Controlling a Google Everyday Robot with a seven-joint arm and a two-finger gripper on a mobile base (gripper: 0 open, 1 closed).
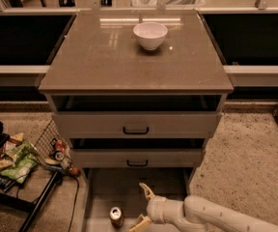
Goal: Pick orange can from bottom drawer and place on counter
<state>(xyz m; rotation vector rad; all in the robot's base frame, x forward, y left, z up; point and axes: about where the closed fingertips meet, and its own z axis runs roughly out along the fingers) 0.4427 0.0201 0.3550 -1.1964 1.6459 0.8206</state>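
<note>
The orange can (115,216) stands upright in the open bottom drawer (100,187), near its left front, silver top showing. My gripper (143,207) is down inside the drawer just right of the can, fingers spread apart, one fingertip (145,189) pointing back and the other (140,222) near the frame's bottom edge. It holds nothing and does not touch the can. The white arm (211,216) reaches in from the lower right. The counter (105,57) is the glossy grey-brown top of the cabinet.
A white bowl (150,35) sits at the back middle of the counter. The two upper drawers (135,124) with black handles overhang the bottom one. A wire basket with snack litter and cans (57,151) stands on the floor at left.
</note>
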